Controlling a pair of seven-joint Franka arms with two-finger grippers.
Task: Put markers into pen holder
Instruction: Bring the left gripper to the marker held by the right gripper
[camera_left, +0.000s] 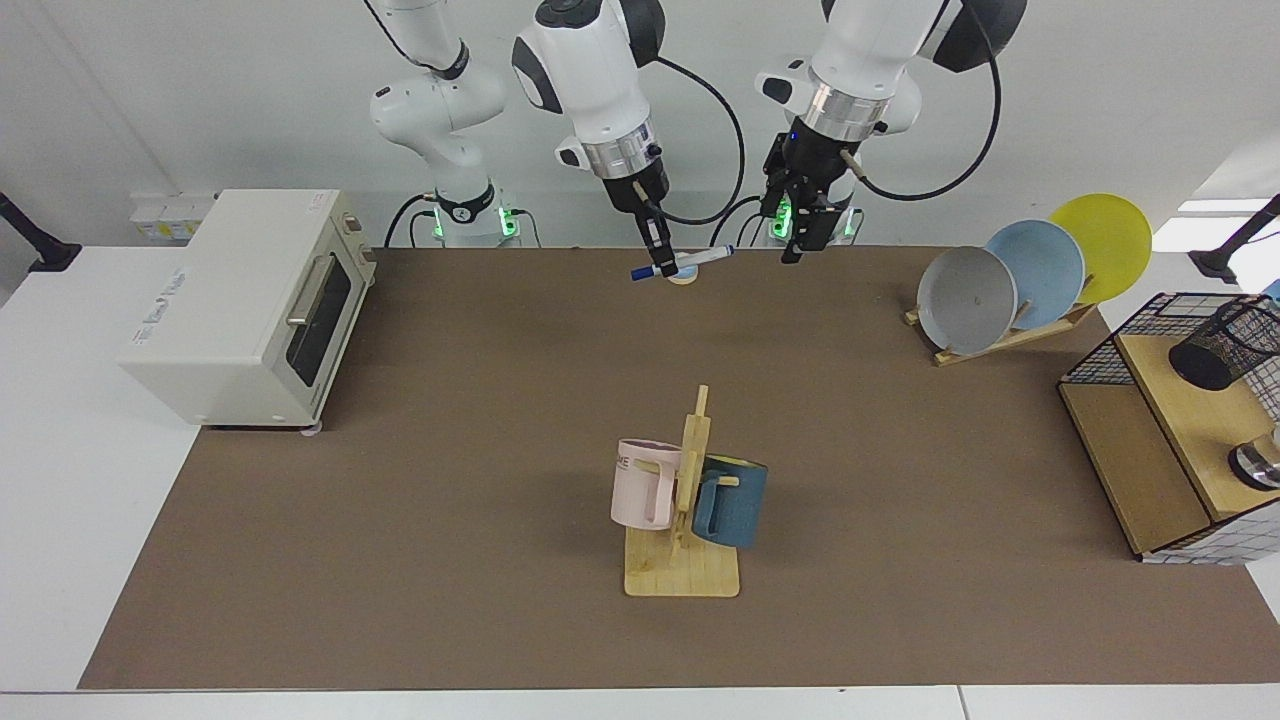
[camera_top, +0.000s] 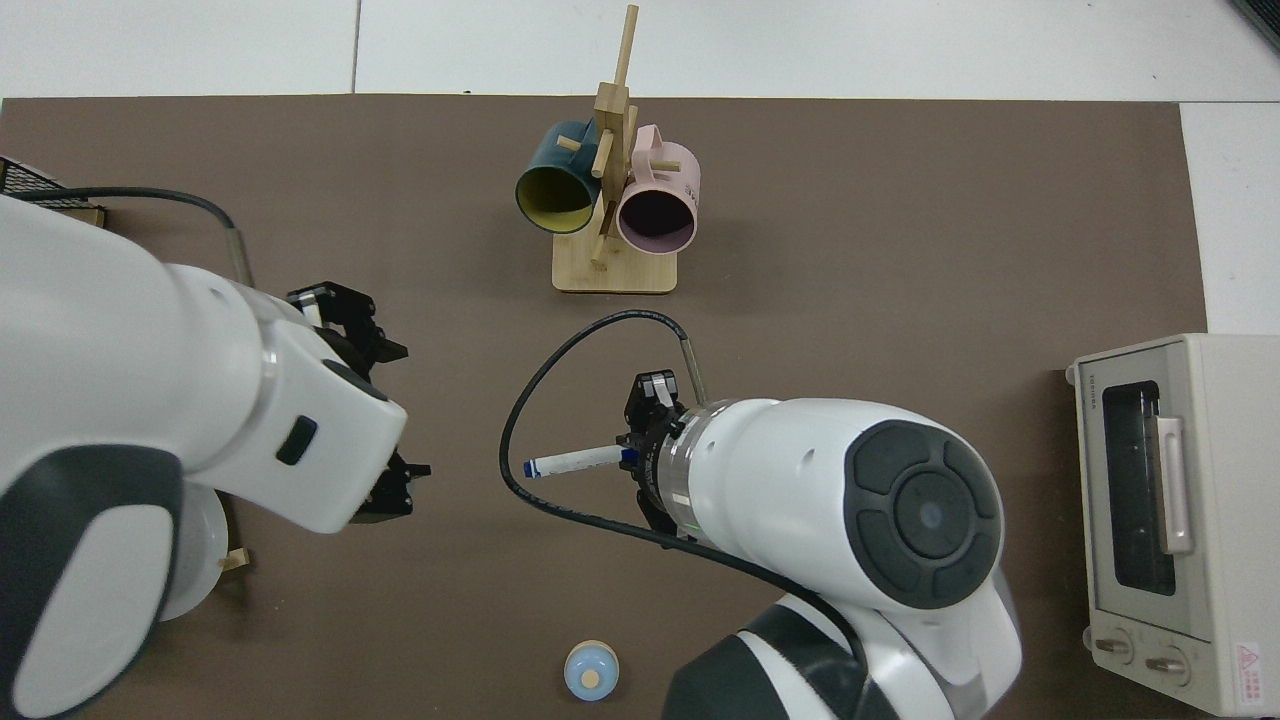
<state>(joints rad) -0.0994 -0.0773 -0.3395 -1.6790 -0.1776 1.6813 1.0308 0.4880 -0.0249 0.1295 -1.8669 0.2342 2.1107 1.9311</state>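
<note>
Right gripper (camera_left: 655, 255) points down, clamped on slim white blue-capped marker (camera_left: 690, 263), held near-level; left gripper (camera_left: 800, 235) hangs alongside, fingers apart.

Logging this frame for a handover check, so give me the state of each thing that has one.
marker: held level in the air by the right gripper
left gripper: open, empty, beside the marker's free end
pen holder: upright on the shelf, no marker in it
toaster oven: door shut
mugs: hung on the rack
</note>
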